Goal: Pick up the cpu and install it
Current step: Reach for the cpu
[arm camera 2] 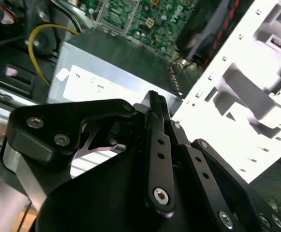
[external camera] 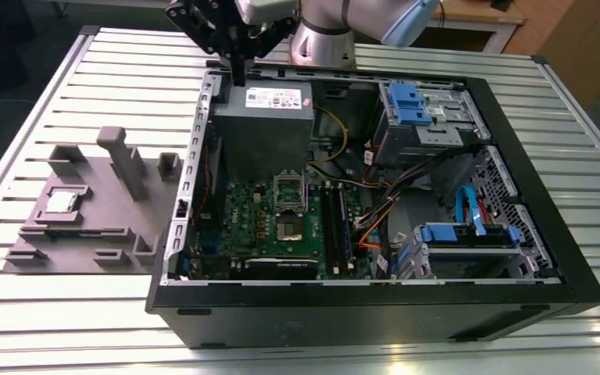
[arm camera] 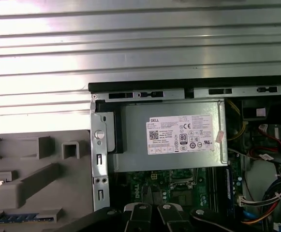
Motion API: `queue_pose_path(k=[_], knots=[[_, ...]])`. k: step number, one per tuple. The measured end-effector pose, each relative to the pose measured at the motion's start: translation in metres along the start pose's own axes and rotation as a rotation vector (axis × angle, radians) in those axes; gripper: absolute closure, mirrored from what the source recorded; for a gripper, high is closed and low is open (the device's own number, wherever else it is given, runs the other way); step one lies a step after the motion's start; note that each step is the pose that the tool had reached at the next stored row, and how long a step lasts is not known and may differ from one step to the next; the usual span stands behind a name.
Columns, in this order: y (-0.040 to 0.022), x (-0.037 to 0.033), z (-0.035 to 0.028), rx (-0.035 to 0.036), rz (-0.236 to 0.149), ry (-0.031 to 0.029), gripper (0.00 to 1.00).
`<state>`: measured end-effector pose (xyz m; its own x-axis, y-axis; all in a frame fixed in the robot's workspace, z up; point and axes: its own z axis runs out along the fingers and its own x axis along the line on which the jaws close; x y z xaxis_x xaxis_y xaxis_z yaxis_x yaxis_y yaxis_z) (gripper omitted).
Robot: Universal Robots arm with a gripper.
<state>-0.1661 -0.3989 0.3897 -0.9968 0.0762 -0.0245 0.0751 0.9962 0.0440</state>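
The small flat square cpu point(external camera: 60, 201), silvery-grey metal on top with a thin pale rim, lies in a recess of the grey plastic fixture point(external camera: 112, 215). The fixture sits on the ribbed metal table point(external camera: 71, 78), just beside the open black computer case point(external camera: 383, 312), on the exterior view's left. The black gripper point(external camera: 240, 78), fingers pressed together on nothing, hangs well apart from the cpu, above the grey power-supply box point(external camera: 269, 117) near the case's rim.

The counter point(external camera: 123, 78) is ribbed, shiny metal. The fixture point(external camera: 81, 251) is matt grey plastic. The cpu point(external camera: 60, 201) has a silvery metal top.
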Motion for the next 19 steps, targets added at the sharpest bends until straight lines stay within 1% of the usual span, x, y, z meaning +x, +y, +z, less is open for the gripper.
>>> queue_pose_path(k=[12, 19], knots=[[-0.0033, 0.0424, 0.0038, 0.0001, 0.0, 0.0001, 0.9], [-0.0052, 0.0659, 0.0052, 0.0001, 0.0, 0.0001, 0.9]])
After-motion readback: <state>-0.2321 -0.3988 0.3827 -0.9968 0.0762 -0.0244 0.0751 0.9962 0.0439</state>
